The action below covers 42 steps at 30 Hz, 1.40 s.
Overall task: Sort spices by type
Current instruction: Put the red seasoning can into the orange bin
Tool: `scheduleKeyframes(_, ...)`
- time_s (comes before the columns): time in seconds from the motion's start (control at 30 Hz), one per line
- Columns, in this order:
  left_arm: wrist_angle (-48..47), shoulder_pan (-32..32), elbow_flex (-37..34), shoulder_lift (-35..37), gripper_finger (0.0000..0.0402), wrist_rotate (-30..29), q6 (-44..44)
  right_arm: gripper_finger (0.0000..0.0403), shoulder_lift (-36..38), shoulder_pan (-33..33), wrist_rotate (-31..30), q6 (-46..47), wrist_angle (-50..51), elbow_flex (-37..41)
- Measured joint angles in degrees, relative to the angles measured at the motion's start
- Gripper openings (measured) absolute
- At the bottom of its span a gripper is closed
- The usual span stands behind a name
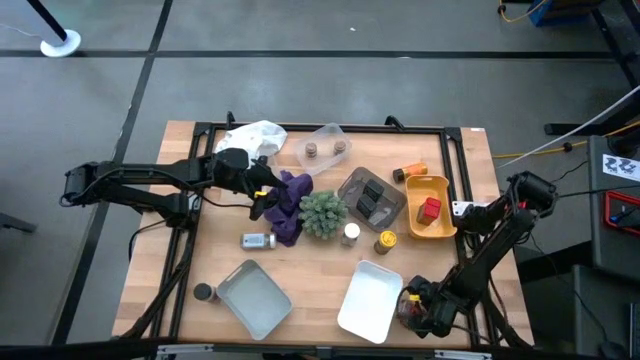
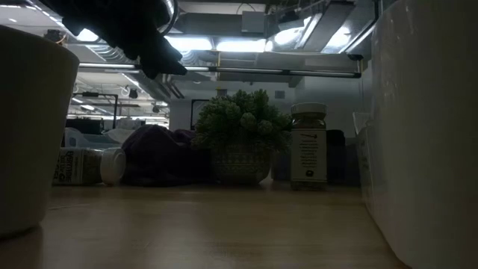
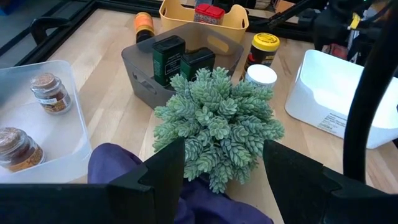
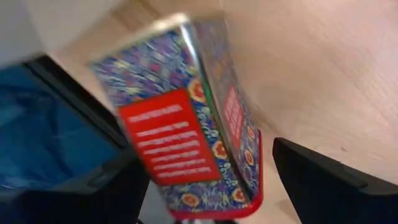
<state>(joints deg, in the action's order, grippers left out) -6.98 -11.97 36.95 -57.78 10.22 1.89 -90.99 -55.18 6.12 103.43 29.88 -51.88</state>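
Note:
My left gripper (image 3: 221, 180) is open and empty, above the purple cloth (image 1: 290, 205) and just short of the spiky green plant (image 3: 217, 118). My right gripper (image 4: 211, 186) is open at the table's near right corner (image 1: 415, 310), its fingers on either side of a tilted blue patterned tin with a red label (image 4: 180, 137). Two dark green tins (image 3: 180, 59) stand in a grey bin (image 1: 372, 197). Two brown-capped jars (image 3: 50, 93) sit in a clear tray. A red tin (image 1: 430, 210) is in the yellow bin. My right gripper has one finger (image 4: 118, 180) close against the patterned tin's side; I cannot tell whether it touches. The other finger (image 4: 323, 180) stands apart from the tin, with bare table showing between them.
A white-capped jar (image 1: 351, 233) and a yellow-capped jar (image 1: 386, 241) stand near the plant. A clear jar (image 1: 257, 240) lies on its side. A black-capped jar (image 1: 204, 292) stands by a pale bin (image 1: 255, 298). A white bin (image 1: 370, 300) and an orange jar (image 1: 410, 172) are on the right.

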Motion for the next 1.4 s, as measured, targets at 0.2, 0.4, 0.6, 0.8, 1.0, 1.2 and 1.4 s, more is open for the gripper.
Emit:
scheduleKeyframes(0.2,-0.05,0.0,0.0,0.0,0.02,0.0,0.02,0.0324,-3.1,0.02,1.19,-1.91,-0.69,0.02)
scheduleKeyframes(0.4,-0.05,-0.02,0.0,-0.02,0.02,0.0,0.02,0.0266,-3.88,0.02,2.02,-1.96,-0.93,0.02)
scheduleKeyframes(0.6,-0.06,0.0,0.0,-0.02,0.02,0.0,0.02,0.0154,-3.88,0.07,1.97,-3.56,-0.91,0.02)
scheduleKeyframes(0.8,-0.04,0.0,0.0,-0.02,0.02,0.0,0.02,0.0063,-3.88,0.07,0.84,-4.95,-1.13,0.02)
scheduleKeyframes(1.0,-0.04,-0.02,0.0,-0.02,0.02,0.0,0.02,0.0024,-3.88,0.07,1.51,-4.93,-1.03,0.02)
scheduleKeyframes(1.2,-0.05,-0.01,0.0,-0.02,0.02,-0.02,0.02,0.0041,-3.88,0.09,3.87,-4.26,0.58,0.02)
scheduleKeyframes(1.4,-0.06,0.0,0.0,-0.02,0.02,-0.02,0.02,0.011,-3.86,0.09,5.08,-2.87,2.13,0.02)
